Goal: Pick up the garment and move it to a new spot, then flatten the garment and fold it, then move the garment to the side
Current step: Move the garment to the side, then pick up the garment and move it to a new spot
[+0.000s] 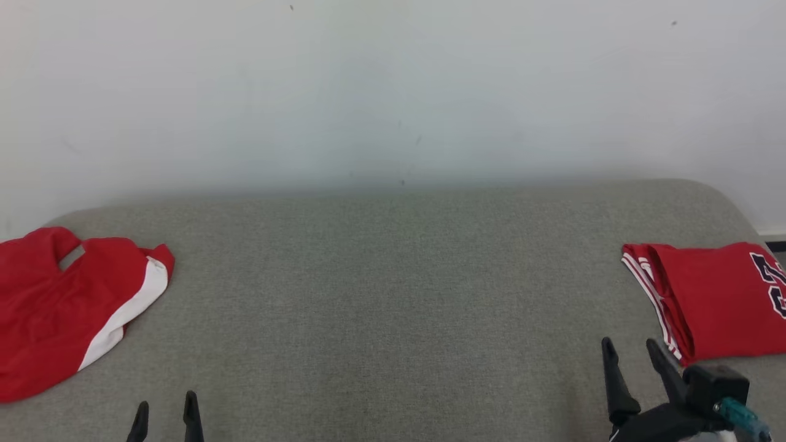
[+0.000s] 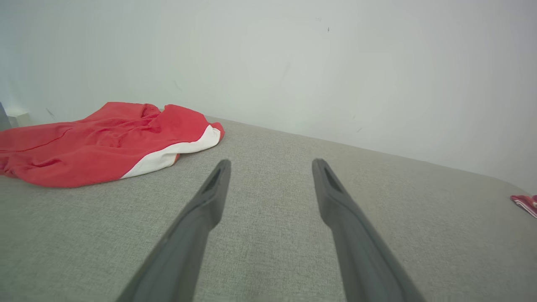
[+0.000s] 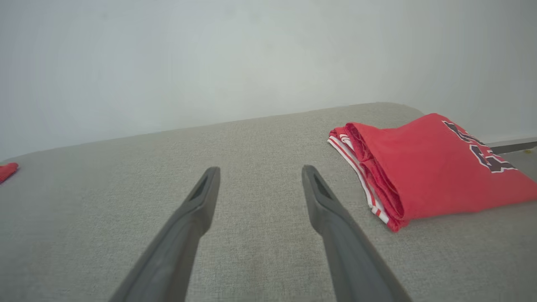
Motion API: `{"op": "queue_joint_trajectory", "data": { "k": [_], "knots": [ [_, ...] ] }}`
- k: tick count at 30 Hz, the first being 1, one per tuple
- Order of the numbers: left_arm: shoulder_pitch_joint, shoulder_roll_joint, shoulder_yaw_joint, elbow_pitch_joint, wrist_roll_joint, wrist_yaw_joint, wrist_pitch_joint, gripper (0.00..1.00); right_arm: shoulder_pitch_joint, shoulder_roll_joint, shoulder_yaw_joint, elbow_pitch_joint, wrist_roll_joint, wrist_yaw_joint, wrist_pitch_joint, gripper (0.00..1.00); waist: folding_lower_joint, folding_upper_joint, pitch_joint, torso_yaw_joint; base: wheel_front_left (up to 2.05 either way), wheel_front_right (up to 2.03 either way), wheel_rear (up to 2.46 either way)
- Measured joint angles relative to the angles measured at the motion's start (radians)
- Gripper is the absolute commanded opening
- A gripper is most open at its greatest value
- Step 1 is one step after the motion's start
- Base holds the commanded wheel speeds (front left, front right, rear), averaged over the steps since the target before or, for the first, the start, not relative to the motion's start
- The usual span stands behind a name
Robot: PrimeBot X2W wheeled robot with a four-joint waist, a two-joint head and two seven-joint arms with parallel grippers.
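A rumpled red garment point(image 1: 61, 301) with a white side stripe lies at the far left of the grey fabric surface point(image 1: 393, 294). In the left wrist view this garment point(image 2: 96, 144) is ahead and left of my fingers. A second red garment point(image 1: 712, 294), folded, with striped trim and dark numerals, lies at the far right. My left gripper point(image 1: 167, 402) is open and empty near the front edge, right of the rumpled one. My right gripper point(image 1: 629, 342) is open and empty, just left of the folded garment point(image 3: 428, 167). Both wrist views show the left gripper point(image 2: 272, 163) and right gripper point(image 3: 261, 169) low over bare fabric.
A plain white wall point(image 1: 393, 92) rises directly behind the surface. The surface's back right corner point(image 1: 724, 196) is rounded. A wide stretch of bare grey fabric lies between the two garments.
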Motion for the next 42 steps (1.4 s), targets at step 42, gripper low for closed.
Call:
{"op": "queue_joint_trajectory", "data": {
  "k": [42],
  "knots": [
    [-0.021,0.051,-0.010,0.122,0.027,-0.057,0.000,1.00,0.156,0.037,0.037,-0.041,0.084,0.000,-0.014,1.00,0.0004,0.0003,-0.043,0.242,0.00,0.00,0.00]
  ]
}}
